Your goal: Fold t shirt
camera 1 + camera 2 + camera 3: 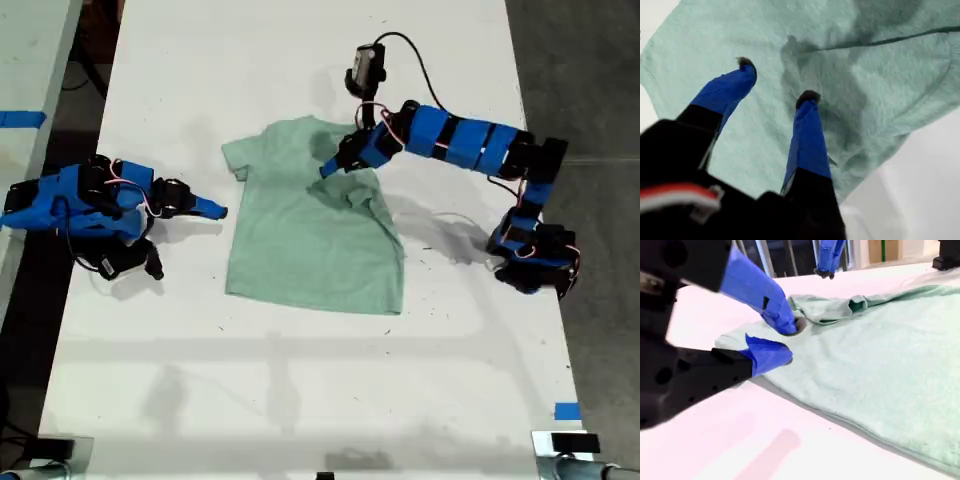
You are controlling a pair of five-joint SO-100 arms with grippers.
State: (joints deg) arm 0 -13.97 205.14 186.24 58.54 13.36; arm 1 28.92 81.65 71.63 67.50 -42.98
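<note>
The pale mint-green t shirt (305, 240) lies flat on the white table (300, 390), neck toward the far edge. Its sleeve on the exterior view's right is rumpled and turned inward. My first gripper (332, 165) reaches in from the exterior view's right and hovers open just above the cloth near that rumple; the first wrist view shows the gripper (776, 82) with spread blue fingers over the t shirt (875, 80). My second gripper (213, 210) rests low beside the shirt's edge on the exterior view's left. Seen up close, that gripper (790, 340) is slightly open with nothing inside, beside the t shirt (880, 360).
A small black camera with a cable (366, 67) is mounted on the wrist of the first arm. Blue tape (566, 411) marks the near corner on the exterior view's right. Another table (25, 90) stands on the exterior view's left. Grey floor (590, 80) lies past the table on the exterior view's right.
</note>
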